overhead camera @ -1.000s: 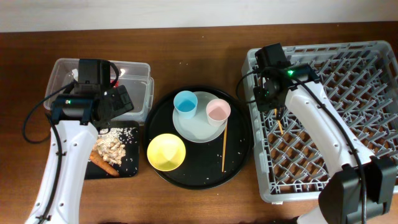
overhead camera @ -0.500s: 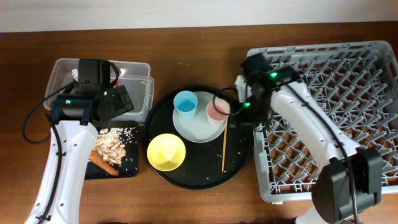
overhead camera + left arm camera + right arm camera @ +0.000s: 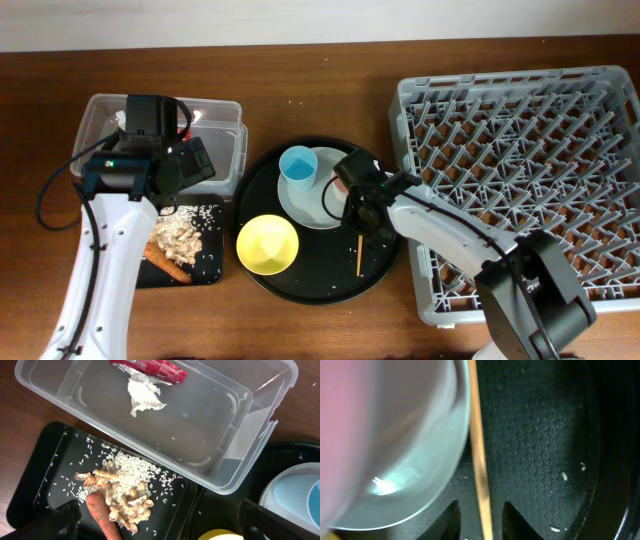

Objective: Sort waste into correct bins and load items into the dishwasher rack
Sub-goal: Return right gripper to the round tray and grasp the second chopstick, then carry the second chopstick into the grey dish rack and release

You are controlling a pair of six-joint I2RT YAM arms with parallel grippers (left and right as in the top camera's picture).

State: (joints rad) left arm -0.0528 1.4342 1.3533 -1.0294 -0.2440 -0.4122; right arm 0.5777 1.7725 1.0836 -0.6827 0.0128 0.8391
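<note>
On the round black tray (image 3: 385,262) a thin wooden chopstick (image 3: 358,252) (image 3: 479,450) lies beside the pale plate (image 3: 312,208) (image 3: 420,470). My right gripper (image 3: 363,222) (image 3: 482,522) hangs low over it, jaws a little open on either side of the stick and not touching it. The arm hides most of the pink cup (image 3: 340,183). The blue cup (image 3: 298,165) stands on the plate and the yellow bowl (image 3: 267,244) in front. My left gripper (image 3: 190,168) (image 3: 167,522) stands wide open and empty above the black bin (image 3: 50,475), over food scraps (image 3: 122,497) and the sausage-like piece (image 3: 102,517).
The clear tub (image 3: 225,150) (image 3: 240,435) holds a red wrapper (image 3: 150,367) and a white tissue (image 3: 142,395). The grey dishwasher rack (image 3: 520,130) fills the right side. Rice grains are scattered on both black trays.
My right arm has swung left from the rack to the round tray and come down over the chopstick, its jaws opening slightly. The left arm has not moved.
</note>
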